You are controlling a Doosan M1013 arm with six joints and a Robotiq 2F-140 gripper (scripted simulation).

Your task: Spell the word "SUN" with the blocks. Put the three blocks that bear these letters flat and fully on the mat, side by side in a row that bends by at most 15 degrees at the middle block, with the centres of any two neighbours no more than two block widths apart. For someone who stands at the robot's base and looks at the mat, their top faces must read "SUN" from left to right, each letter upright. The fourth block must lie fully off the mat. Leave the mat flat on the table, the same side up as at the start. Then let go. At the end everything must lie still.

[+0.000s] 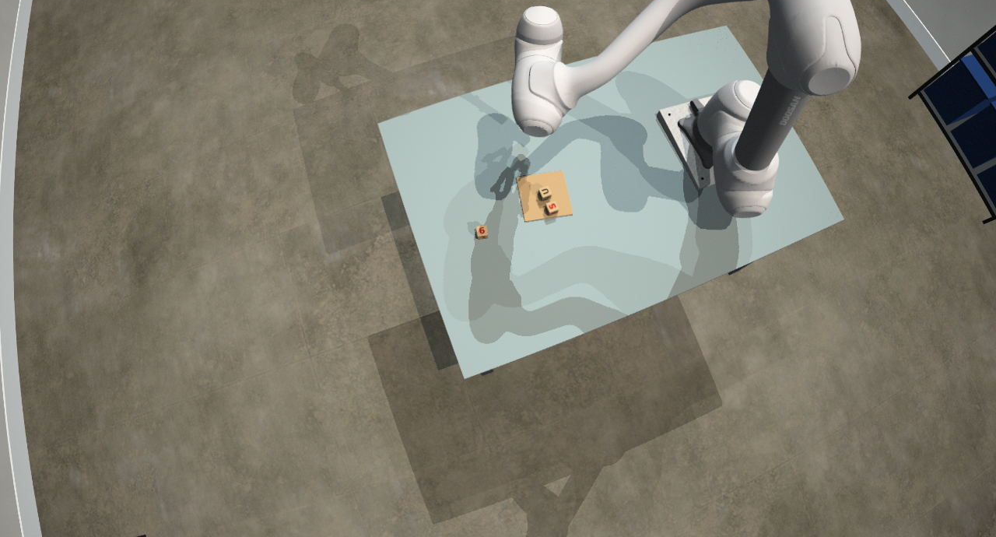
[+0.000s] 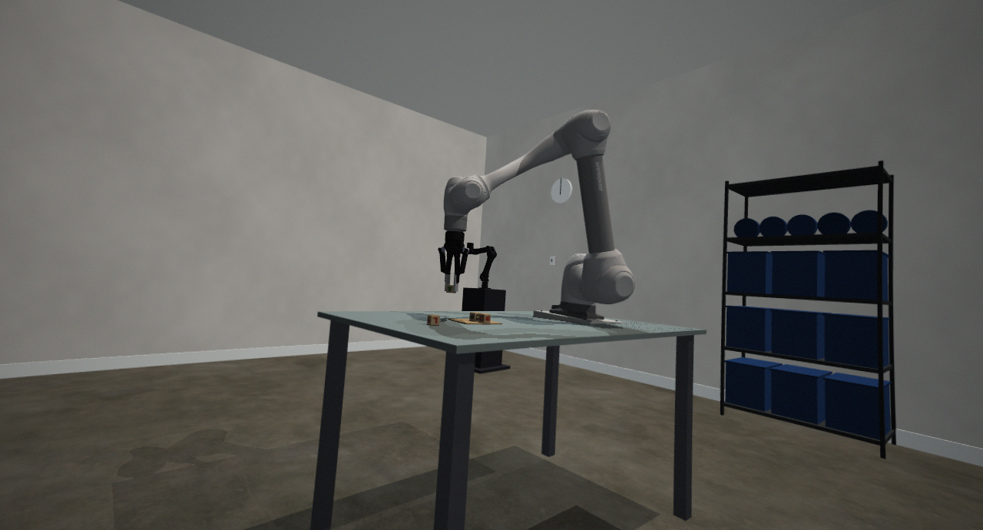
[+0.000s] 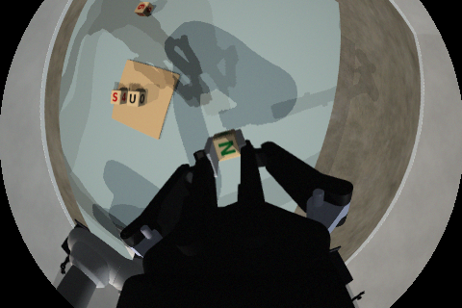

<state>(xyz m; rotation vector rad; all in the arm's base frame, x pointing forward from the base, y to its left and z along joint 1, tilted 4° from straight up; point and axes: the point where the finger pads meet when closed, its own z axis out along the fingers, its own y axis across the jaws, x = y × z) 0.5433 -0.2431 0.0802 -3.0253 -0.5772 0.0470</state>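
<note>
A robot gripper [image 2: 451,287] [image 3: 226,141] holds the N block [image 2: 451,289] [image 3: 226,148] snugly in narrowed jaws above a table [image 1: 431,150] [image 2: 385,320] [image 3: 269,19], with two-thirds of "SUN" apparently laid out on the tan mat [image 1: 562,185] [image 2: 465,321] [image 3: 149,120] — the S block [image 1: 551,208] [image 2: 484,319] [image 3: 115,97] and the U block [image 1: 544,193] [image 2: 474,316] [image 3: 133,98], side by side and seemingly upright for a viewer at the base. The spare block [image 1: 481,231] [image 2: 432,319] [image 3: 143,9] sits off the mat, toward eight o'clock in the top view. Left to do: seat the N beyond the U, toward eleven o'clock in that view, and let go. The arm [image 1: 539,81] [image 2: 594,197] hides gripper and N from above; whether the N's lettered face points up is hard to judge — as is any slim gap between S and U
</note>
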